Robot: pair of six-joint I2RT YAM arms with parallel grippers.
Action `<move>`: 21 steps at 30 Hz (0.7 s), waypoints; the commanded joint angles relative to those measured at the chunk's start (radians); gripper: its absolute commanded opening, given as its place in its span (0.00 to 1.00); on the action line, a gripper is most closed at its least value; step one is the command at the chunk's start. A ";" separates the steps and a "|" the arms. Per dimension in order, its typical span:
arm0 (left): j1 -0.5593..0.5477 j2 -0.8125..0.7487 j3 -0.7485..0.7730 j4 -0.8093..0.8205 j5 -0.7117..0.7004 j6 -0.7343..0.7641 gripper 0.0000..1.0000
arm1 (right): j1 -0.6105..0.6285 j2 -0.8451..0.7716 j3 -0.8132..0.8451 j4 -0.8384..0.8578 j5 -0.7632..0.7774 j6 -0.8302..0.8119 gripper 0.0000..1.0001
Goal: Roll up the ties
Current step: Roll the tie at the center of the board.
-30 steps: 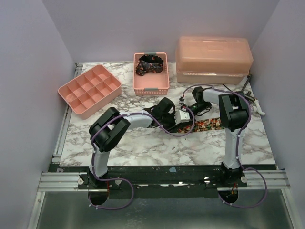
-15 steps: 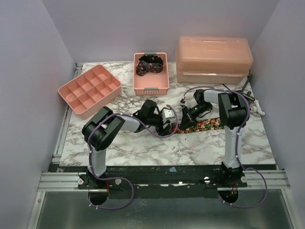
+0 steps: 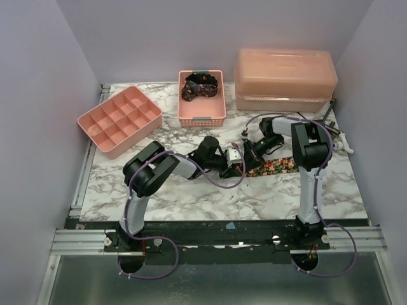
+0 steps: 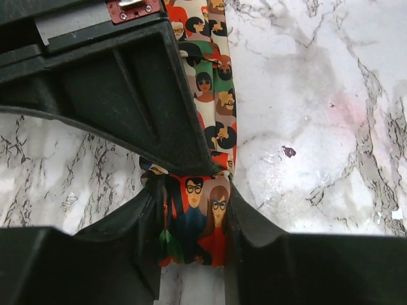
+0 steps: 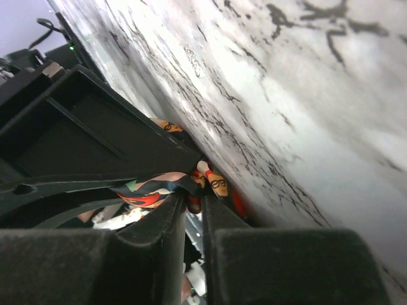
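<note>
While the printed tie [image 3: 275,166] is lying flat across the right middle of the marble table [image 3: 191,197], its left end is sitting between both sets of jaws. The left gripper [image 4: 194,236] is clamping that end: the fabric is bunching into a short fold, with a black finger pressing against each side. The right gripper [image 5: 193,206] is meeting it from the opposite side, its jaws standing almost together and pinching a thin edge of the same tie at their tips. The cloth is looking smooth and is crowded with small cartoon faces in glasses, in red, orange, green and black, and it is running away from the fold as a narrow, straight band. A dark tie [image 3: 200,85] is lying crumpled inside the pink basket [image 3: 202,117], a slatted plastic box at the back. From above, the two wrists are covering the pinched end. In the right wrist view, black housing is blocking most of the tie, so how much fabric is sitting between those jaws is hard to make out.
</note>
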 commanded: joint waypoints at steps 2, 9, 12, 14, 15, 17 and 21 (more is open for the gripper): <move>-0.005 -0.030 0.005 -0.282 -0.060 0.102 0.16 | -0.014 -0.002 0.017 0.023 0.135 0.013 0.34; -0.014 -0.032 0.107 -0.578 -0.183 0.124 0.17 | -0.010 -0.138 -0.017 -0.003 -0.033 0.039 0.63; -0.020 -0.028 0.145 -0.644 -0.212 0.126 0.19 | 0.007 -0.148 -0.042 0.030 -0.072 0.069 0.67; -0.024 -0.023 0.162 -0.682 -0.228 0.131 0.20 | 0.029 -0.135 -0.026 0.044 -0.057 0.081 0.65; -0.027 -0.022 0.169 -0.695 -0.233 0.137 0.20 | 0.036 -0.124 -0.017 0.049 -0.049 0.088 0.62; -0.028 -0.025 0.172 -0.705 -0.238 0.149 0.21 | 0.041 -0.098 -0.002 0.072 -0.019 0.112 0.54; -0.030 -0.028 0.182 -0.731 -0.244 0.164 0.22 | 0.040 -0.051 0.020 0.082 0.046 0.123 0.20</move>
